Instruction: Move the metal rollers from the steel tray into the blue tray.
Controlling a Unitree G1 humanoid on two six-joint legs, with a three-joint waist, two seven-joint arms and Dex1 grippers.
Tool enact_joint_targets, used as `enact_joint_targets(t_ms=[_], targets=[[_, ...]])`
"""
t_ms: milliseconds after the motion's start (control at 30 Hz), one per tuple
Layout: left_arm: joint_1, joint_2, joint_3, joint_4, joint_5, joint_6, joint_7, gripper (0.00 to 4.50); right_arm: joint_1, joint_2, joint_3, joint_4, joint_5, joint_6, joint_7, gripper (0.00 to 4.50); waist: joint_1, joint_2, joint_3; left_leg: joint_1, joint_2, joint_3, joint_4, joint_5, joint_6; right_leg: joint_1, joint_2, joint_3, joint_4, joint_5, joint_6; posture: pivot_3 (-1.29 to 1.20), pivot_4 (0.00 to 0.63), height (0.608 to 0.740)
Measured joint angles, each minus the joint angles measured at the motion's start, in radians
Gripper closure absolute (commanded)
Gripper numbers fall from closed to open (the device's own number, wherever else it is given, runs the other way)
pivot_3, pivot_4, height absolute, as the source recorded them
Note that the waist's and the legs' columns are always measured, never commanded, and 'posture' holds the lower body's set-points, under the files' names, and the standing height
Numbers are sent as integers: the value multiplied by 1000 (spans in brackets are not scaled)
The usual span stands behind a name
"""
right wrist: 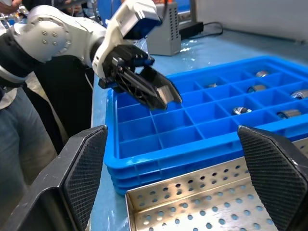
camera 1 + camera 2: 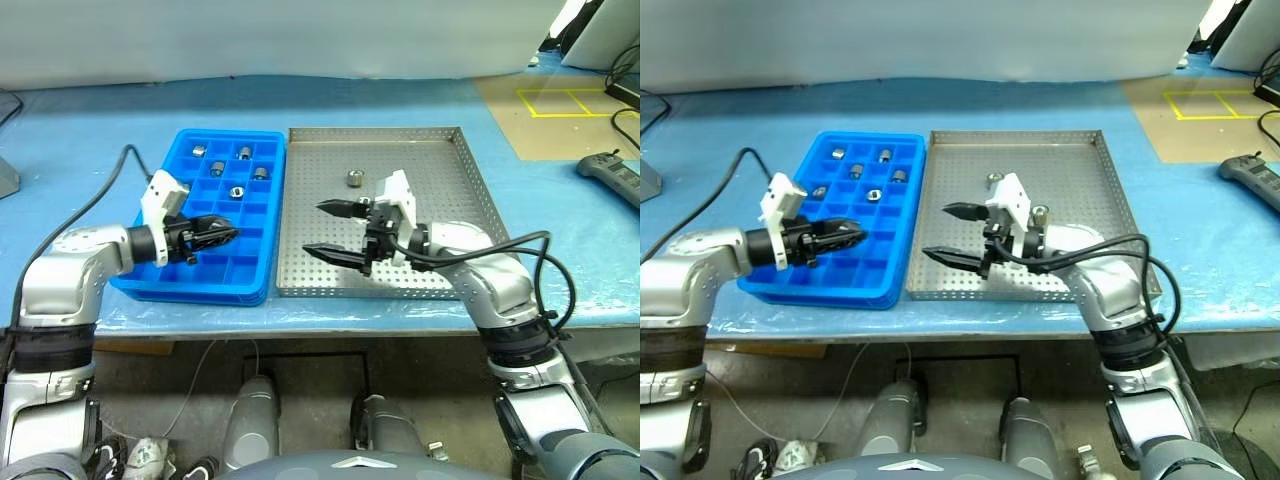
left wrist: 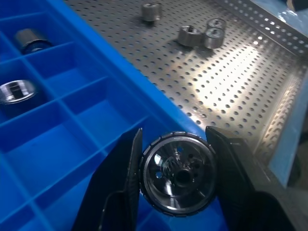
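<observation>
My left gripper (image 2: 225, 235) hovers over the near rows of the blue tray (image 2: 230, 135), shut on a metal roller (image 3: 175, 180) that sits between its two fingers. Several more rollers (image 2: 237, 191) lie in the far compartments of the blue tray. To its right is the steel tray (image 2: 440, 170), with a roller (image 2: 355, 178) toward its far middle and three more (image 3: 202, 34) close together. My right gripper (image 2: 313, 228) hangs above the near left part of the steel tray, pointing at the blue tray, jaws wide open and empty.
A black handheld controller (image 2: 610, 175) lies on the blue table cover at the far right. Both trays stand close to the table's front edge. A person in jeans (image 1: 14, 125) stands beyond the left arm, and a grey box (image 1: 168, 33) stands on the table there.
</observation>
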Motion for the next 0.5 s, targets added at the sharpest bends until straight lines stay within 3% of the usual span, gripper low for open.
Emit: enact_joint_targets(t_ms=[267,500], targets=[[101,-96,119,-92,-7,-49,276,2765,-72,43,19,117,-23,-34,42,0,40,-1,0,-2,0,-2,1,4,-7,-2,0,-2,4,0,1,300,150,740],[8,-219,96,47,69,-189,517,2765,-82,78,40,221,-67,-110,93,0,76,-1,0,-5,1,-4,3,7,-6,-2,0,-4,5,5,8,300,150,740]])
